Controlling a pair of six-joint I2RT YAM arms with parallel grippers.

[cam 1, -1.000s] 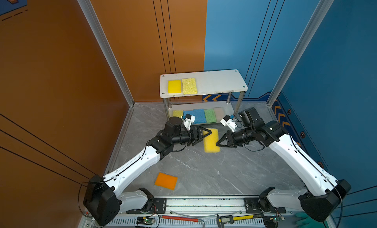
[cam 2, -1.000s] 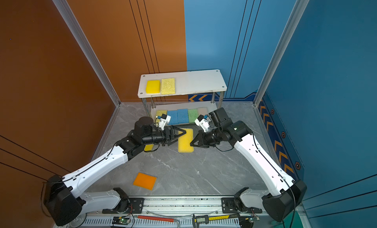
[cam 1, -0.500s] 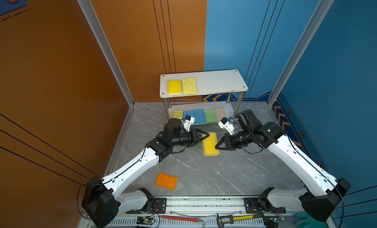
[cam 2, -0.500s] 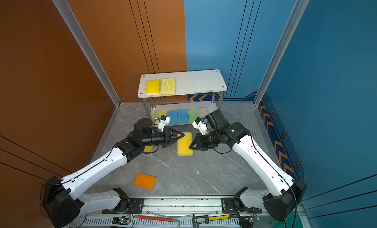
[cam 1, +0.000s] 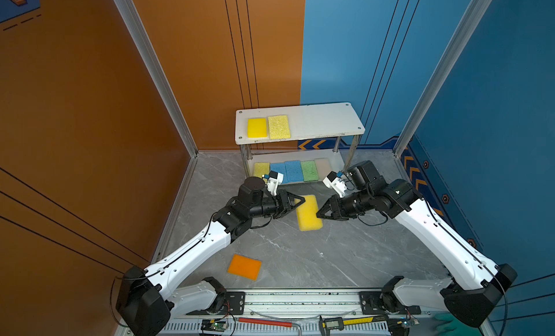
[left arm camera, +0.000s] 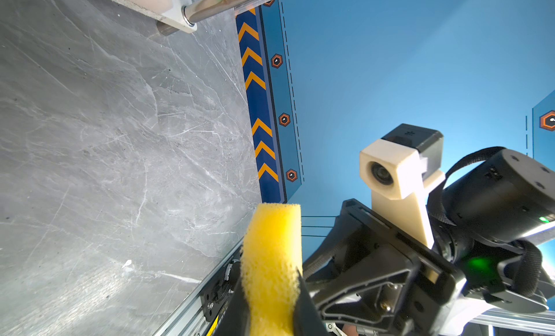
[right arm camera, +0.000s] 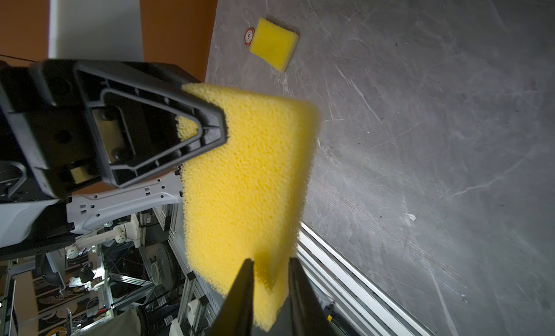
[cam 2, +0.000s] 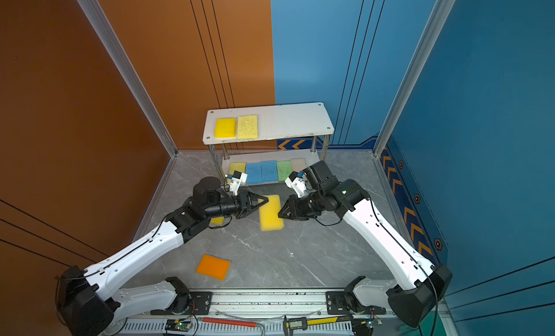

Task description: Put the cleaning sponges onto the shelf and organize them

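Note:
A porous yellow sponge (cam 1: 309, 212) (cam 2: 270, 212) hangs above the floor between both arms. My left gripper (cam 1: 301, 200) (left arm camera: 271, 289) is shut on its upper end and squeezes the foam (left arm camera: 271, 250). My right gripper (cam 1: 319, 213) (right arm camera: 268, 265) stands open, its fingers parted around the sponge's lower edge (right arm camera: 246, 175). The shelf (cam 1: 324, 121) (cam 2: 294, 121) holds a smooth yellow sponge (cam 1: 256, 127) and a porous yellow sponge (cam 1: 279, 127) on top. Its lower board carries yellow (cam 1: 261, 169), blue (cam 1: 292, 170), green (cam 1: 309, 170) and beige (cam 1: 322, 164) sponges. An orange sponge (cam 1: 244, 266) lies on the floor.
A small yellow sponge (right arm camera: 274, 43) (cam 2: 216, 220) lies on the floor, partly under my left arm. Orange and blue walls close in three sides. A metal rail with a red-handled tool (cam 1: 264, 322) and a caliper (cam 1: 345, 322) runs along the front.
My left gripper has shut on the yellow sponge. My right gripper's jaws, shut on it before, have parted. Both grippers and the sponge barely moved.

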